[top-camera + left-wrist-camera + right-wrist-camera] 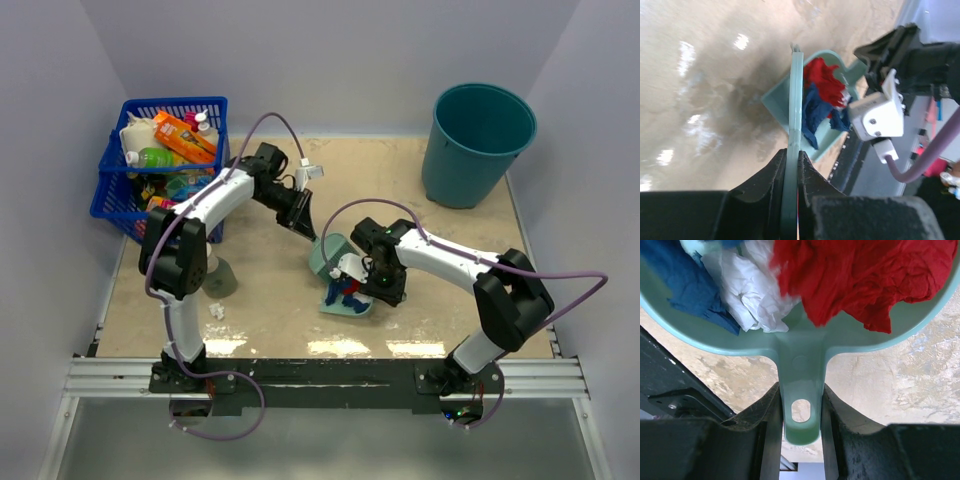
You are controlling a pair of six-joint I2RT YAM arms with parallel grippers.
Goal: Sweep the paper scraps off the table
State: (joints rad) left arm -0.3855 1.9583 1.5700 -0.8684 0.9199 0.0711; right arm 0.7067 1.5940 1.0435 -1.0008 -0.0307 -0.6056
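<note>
My right gripper [372,278] [801,390] is shut on the handle of the teal dustpan [347,304] [801,360], which rests near the middle of the table [450,320]. Red [855,275], white [750,292] and navy [685,280] paper scraps lie in the pan. My left gripper [303,222] [791,155] is shut on the thin handle of the teal hand brush [326,252] [796,90], whose head sits at the pan's far edge. The pan with red and navy scraps [812,107] shows beyond the brush. One small white scrap [216,311] lies on the table at the front left.
A blue basket [165,165] full of bottles and packets stands at the back left. A teal bucket [477,143] stands at the back right. A grey-green rounded object [221,279] sits beside the left arm. A black rail [320,372] runs along the front edge.
</note>
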